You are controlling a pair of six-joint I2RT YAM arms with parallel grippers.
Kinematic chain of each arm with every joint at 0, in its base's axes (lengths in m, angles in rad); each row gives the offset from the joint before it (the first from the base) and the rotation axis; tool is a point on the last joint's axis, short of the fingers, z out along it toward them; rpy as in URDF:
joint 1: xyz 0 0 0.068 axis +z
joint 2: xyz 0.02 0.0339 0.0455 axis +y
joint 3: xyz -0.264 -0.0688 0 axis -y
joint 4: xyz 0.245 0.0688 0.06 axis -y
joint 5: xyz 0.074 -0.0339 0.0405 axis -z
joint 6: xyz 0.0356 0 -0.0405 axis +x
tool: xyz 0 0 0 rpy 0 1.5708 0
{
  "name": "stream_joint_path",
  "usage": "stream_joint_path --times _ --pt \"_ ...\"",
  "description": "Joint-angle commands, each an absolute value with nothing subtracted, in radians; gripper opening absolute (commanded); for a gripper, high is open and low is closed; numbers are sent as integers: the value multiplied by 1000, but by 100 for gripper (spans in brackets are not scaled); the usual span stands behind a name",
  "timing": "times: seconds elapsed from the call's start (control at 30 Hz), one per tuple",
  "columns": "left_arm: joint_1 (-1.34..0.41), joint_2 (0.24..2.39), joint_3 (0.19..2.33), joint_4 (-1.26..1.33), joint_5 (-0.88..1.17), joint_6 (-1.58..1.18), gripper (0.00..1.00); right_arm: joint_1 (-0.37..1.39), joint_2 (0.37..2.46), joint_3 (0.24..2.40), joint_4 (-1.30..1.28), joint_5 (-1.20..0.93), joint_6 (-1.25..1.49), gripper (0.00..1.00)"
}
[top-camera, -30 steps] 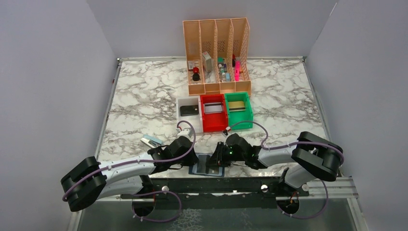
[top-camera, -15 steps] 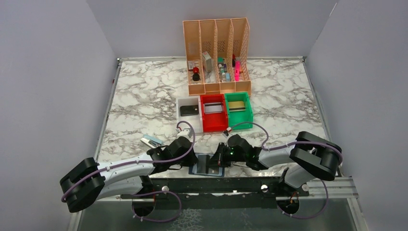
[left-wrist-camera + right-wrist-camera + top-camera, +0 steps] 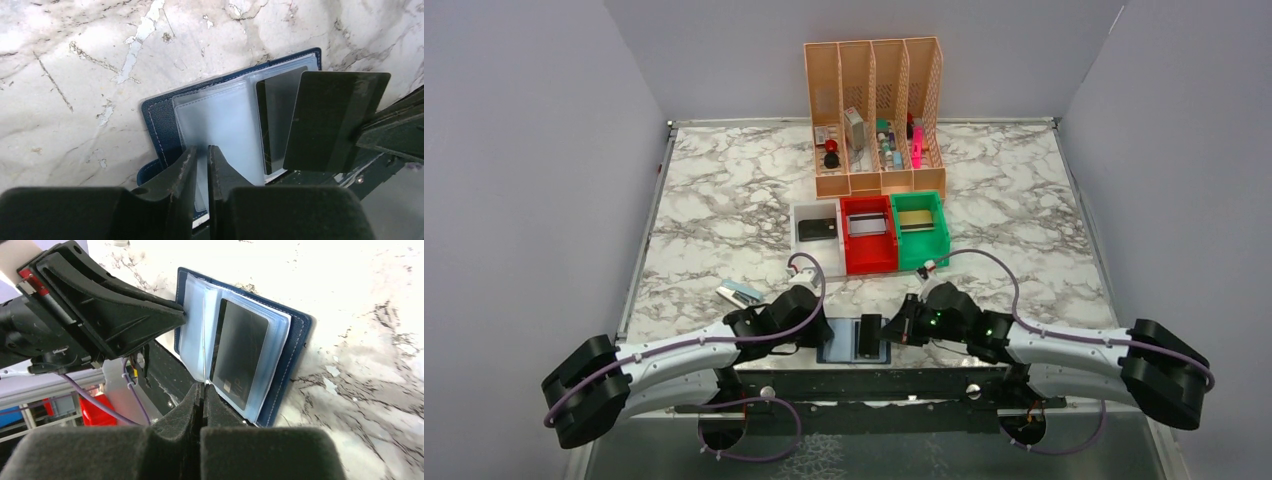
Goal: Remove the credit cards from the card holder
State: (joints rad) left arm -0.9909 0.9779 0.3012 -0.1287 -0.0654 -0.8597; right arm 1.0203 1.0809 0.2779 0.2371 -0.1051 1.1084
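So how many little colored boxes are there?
3, side by side in front of the orange rack: the white bin on the left, the red bin in the middle, the green bin on the right. None looks hidden.

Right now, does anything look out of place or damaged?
No damage visible. One stray: a small flat silvery thing lies askew on the table, left of the open wallet, outside the bins.

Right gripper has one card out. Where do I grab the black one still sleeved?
Drop the held card first, then pinch the pocketed black card by its long edge facing the right gripper, coming from that side. It lies flat under clear plastic in the card holder, so only an edge offers grip; pocket mouth unclear.
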Motion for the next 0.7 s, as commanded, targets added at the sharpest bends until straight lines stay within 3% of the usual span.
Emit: stream_joint_path --times 0.0,0.17,0.33,0.67 --pt "-997 920 299 -183 -125 -845 23 1017 968 273 113 -21 1023 1" --pt "-996 859 319 -195 -158 -827 39 1017 899 295 70 19 946 1" --pt "-996 847 377 -252 -227 -783 48 1017 878 320 93 32 846 1" --pt "-980 859 465 -389 -446 -786 76 1017 968 468 84 91 602 1"
